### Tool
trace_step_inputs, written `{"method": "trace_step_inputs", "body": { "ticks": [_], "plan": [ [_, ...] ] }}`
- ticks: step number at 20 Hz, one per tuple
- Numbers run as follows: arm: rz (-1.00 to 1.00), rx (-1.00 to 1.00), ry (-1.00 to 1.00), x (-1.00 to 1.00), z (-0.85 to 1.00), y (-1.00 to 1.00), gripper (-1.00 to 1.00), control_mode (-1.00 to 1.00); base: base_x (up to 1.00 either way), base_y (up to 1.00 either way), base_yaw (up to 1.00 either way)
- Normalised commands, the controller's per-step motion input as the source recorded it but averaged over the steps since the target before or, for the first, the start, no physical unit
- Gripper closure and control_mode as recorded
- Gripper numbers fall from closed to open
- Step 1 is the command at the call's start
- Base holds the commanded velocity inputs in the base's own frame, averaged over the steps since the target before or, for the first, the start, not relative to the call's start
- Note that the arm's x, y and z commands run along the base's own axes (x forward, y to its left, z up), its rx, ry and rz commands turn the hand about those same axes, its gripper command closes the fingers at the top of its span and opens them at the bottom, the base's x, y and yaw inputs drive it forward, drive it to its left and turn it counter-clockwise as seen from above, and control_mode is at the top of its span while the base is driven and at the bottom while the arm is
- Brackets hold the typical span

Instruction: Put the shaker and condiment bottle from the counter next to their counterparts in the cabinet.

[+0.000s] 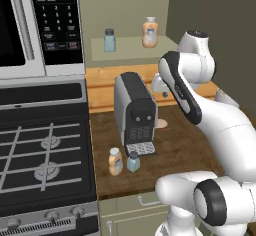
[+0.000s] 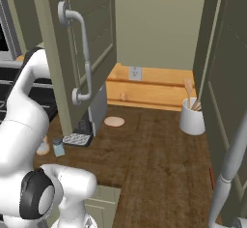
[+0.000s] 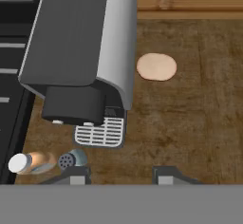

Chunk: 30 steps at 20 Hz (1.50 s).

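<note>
With the fingers (image 3: pixel 121 174) spread open and empty, bring them down squarely over the shaker (image 3: pixel 72 159) just beyond the left tip, clear of the condiment bottle (image 3: pixel 32 163).

counter (image 1: pixel 185 147): coffee machine (image 1: pixel 134 112), shaker (image 1: pixel 133 161) beside condiment bottle (image 1: pixel 115 161), tan disc (image 3: pixel 156 67), utensil crock (image 2: pixel 192 117)

- Left base view looks forward and down from behind-left — stove (image 1: pixel 45 150) alongside.
- Right base view looks from behind-right.
- Hand view looks straight down, closer; all share the coffee machine (image 1: pixel 134 111) on the bench (image 2: pixel 154 145).
</note>
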Motion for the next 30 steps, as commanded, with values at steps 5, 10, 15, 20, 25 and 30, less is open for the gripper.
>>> {"method": "trace_step_inputs", "body": {
  "ticks": [5, 10, 15, 20, 25, 30],
  "plan": [
    [0.0, -0.05, -0.01, -0.25, -0.05, 0.12, -1.0, -1.0, 0.0, 0.0, 0.0],
    [0.08, -0.21, 0.0, -0.1, -0.2, 0.4, -1.0, -1.0, 0.0, 0.0, 0.0],
    [-0.13, -0.16, -0.12, -0.28, -0.04, 0.59, -1.0, -1.0, 0.0, 0.0, 0.0],
    [-0.34, 0.02, -0.2, -0.68, -0.22, 0.39, -1.0, -1.0, 0.0, 0.0, 0.0],
    [-0.15, 0.06, -0.13, -0.49, -0.54, 0.27, -1.0, -1.0, 0.0, 0.0, 0.0],
    [-0.25, 0.05, -0.3, -0.38, -0.39, 0.75, -1.0, -1.0, 0.0, 0.0, 0.0]
  ]
}}
